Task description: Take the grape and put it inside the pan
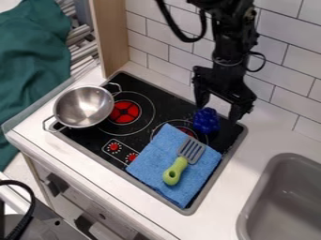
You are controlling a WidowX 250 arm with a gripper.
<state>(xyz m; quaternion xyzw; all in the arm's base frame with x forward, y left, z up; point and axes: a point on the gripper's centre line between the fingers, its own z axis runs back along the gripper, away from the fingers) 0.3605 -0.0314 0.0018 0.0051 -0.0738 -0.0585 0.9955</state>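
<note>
My gripper (217,114) hangs over the back right part of the stove, its fingers spread apart. The dark blue bunch of grapes (206,121) lies just below, closer to one finger, with a gap to the other one. I cannot tell whether the nearer finger touches it. A silver metal pan (83,107) with two wire handles stands on the stove's left side; its inside is bare.
A blue cloth (150,161) covers the stove's front right part, with a green-handled spatula (175,170) on top. The grey sink (282,201) is at the right. A tiled wall (276,61) rises behind, and a wooden panel (110,35) stands at the back left.
</note>
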